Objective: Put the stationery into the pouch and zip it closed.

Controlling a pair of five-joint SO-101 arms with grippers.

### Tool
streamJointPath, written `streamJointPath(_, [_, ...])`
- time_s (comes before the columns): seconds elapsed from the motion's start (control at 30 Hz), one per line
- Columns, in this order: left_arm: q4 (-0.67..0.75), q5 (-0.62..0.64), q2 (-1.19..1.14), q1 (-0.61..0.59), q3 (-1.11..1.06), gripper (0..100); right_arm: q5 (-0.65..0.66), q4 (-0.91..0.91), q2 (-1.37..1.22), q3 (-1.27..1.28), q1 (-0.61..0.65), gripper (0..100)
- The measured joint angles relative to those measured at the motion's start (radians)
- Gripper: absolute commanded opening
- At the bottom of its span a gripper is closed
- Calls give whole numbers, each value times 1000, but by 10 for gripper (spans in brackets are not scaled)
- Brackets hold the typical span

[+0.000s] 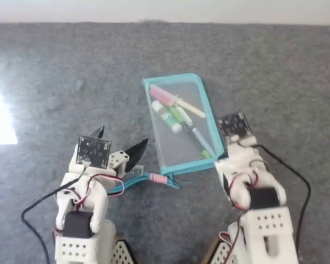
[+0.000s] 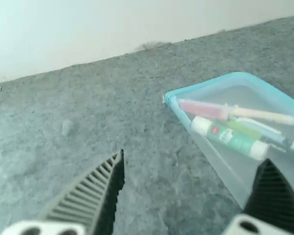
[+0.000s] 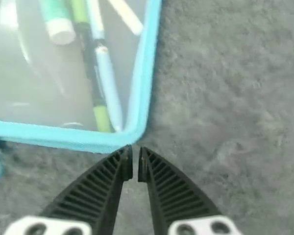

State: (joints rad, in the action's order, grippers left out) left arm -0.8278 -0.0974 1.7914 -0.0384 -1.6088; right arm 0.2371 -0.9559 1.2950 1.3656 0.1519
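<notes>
The stationery lies inside the pouch, mid-tabletop; whether the zip is fully drawn I cannot tell. Left pincer hangs released, right pincer clenched empty at the pouch's near corner.

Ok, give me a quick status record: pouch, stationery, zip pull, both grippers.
pouch: clear with teal edging, flat on the grey table
stationery: inside the pouch; pink marker, green glue stick, several pens
zip pull: pink tab on a teal cord, at the pouch's near corner on the left arm's side
zip state: cannot tell
left gripper: open, empty, beside the pouch
right gripper: fingers almost together, tips at the pouch's other near corner; unclear if pinching the edge
</notes>
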Motion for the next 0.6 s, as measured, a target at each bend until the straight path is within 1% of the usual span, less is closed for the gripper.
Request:
streamJointPath(0.1, [43, 0, 0, -2, -74, 393, 0, 0, 149, 117, -41, 40])
streamJointPath(0.17, [48, 0, -2, 2, -81, 393, 0, -2, 247, 198, -52, 41])
streamJointPath(0.27, [48, 0, 2, -6, -81, 393, 0, -63, 397, 292, -57, 41])
streamJointPath(0.33, [37, 2, 2, -6, -81, 393, -2, -107, 494, 295, -60, 41])
streamJointPath(0.47, [-72, 2, 2, -5, -81, 393, -2, -120, 491, 296, -64, 39])
streamJointPath(0.6, [-229, 2, 2, -3, -81, 393, -2, -163, 480, 296, -63, 39])
